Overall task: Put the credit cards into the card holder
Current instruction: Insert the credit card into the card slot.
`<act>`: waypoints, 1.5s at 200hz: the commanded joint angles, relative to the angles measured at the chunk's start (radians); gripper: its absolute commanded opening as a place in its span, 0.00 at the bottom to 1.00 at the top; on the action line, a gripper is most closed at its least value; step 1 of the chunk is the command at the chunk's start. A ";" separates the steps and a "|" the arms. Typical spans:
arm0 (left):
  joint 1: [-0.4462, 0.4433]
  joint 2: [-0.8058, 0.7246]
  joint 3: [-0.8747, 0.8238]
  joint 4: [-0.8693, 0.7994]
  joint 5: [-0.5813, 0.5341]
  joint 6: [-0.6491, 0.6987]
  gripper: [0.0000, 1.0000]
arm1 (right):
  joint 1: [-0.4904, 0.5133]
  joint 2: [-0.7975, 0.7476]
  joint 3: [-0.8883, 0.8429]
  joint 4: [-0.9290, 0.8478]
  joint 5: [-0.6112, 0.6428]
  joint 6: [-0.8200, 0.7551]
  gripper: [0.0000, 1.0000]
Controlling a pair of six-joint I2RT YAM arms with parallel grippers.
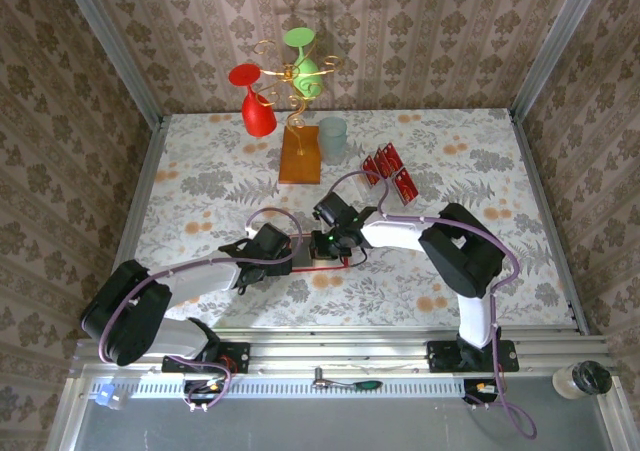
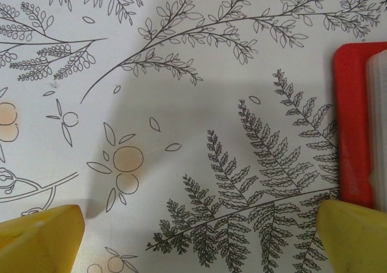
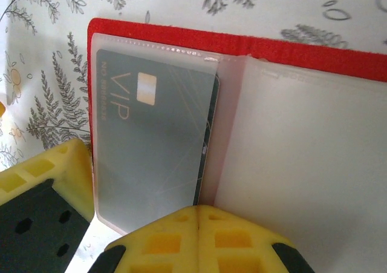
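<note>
- Hovering low over the floral tablecloth (image 2: pixel 181 121), your left gripper (image 2: pixel 196 240) is standing fully released and carrying nothing. One finger (image 2: pixel 357 230) is sitting just beside the card holder's red outer edge.
- Your right gripper (image 3: pixel 198 218) is sitting clenched, tips pressed together with something thin seemingly between them, at the near edge of the open card holder (image 3: pixel 181 40).
- The card holder is lying open and flat at mid-table between your two grippers, with its pale pockets facing up. A grey VIP card (image 3: pixel 151 146) is lying in the left pocket, and its spine-side edge seems to be peeking out of the sleeve.
- You are, I judge, seating this card. If so, the shut tips are working as a pusher, so you should be nudging the exposed edge toward the holder's outer side.
- Be sliding flat along the pocket rather than bearing down, since the clear sleeve looks soft and is likely to buckle.
- You should be bracing the red outer edge with the open left finger, so the holder is not skating across the cloth as you push.
- Farther back, the red credit cards (image 1: pixel 392 171) are waiting well apart from the holder, to the right of the orange-brown stand base (image 1: pixel 300 158). Be planning your reach to them without dragging the holder along.
</note>
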 commanded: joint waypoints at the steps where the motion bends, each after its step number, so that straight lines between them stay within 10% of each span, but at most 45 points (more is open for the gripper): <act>1: 0.007 0.015 -0.004 0.007 0.013 0.014 1.00 | 0.022 0.028 0.023 -0.025 -0.013 0.003 0.00; 300: 0.003 0.020 -0.017 0.020 0.020 0.008 1.00 | -0.056 0.125 0.183 -0.067 -0.035 -0.008 0.00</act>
